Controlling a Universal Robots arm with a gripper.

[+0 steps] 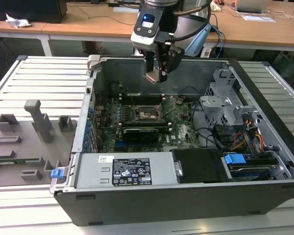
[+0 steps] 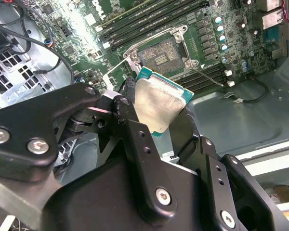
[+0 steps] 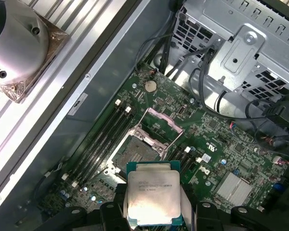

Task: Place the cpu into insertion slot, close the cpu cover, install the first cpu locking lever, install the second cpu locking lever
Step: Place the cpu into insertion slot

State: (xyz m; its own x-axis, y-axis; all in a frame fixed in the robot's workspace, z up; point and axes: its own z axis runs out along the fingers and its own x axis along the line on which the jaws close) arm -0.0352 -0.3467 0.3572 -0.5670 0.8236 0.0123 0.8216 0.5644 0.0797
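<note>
Fingers: the gripper (image 2: 156, 113) had its two black fingers (image 2: 127, 98) pinching the cpu by opposite edges, seen in both wrist views.
Cpu: the cpu (image 3: 153, 197) was held in the air between the fingers, with its silver-grey face turned up to the cameras and a green edge showing around it. It was clear of the board.
Arm pose: in the exterior view the arm (image 1: 154, 24) came down from above with its wrist close to vertical. The gripper pointed down into the open computer case (image 1: 152, 205) and hung above the board without touching it.
Insertion slot: the insertion slot (image 3: 135, 153) lay bare on the green motherboard (image 3: 221, 159), below and just beyond the held chip.
Cpu cover: the cpu cover (image 3: 161, 126) stood swung up at the slot's far side, open.
Memory slots: long black memory slots (image 3: 98, 144) ran beside the socket.
Case interior: a grey drive cage (image 1: 225, 105) stood on the exterior view's right, and a power supply (image 1: 122, 171) sat along the near wall.
Table: the slatted metal table (image 1: 44, 83) carried a grey fixture tray (image 1: 19, 142) on the exterior view's left.
Background: a wooden desk (image 1: 88, 24) stood behind.
</note>
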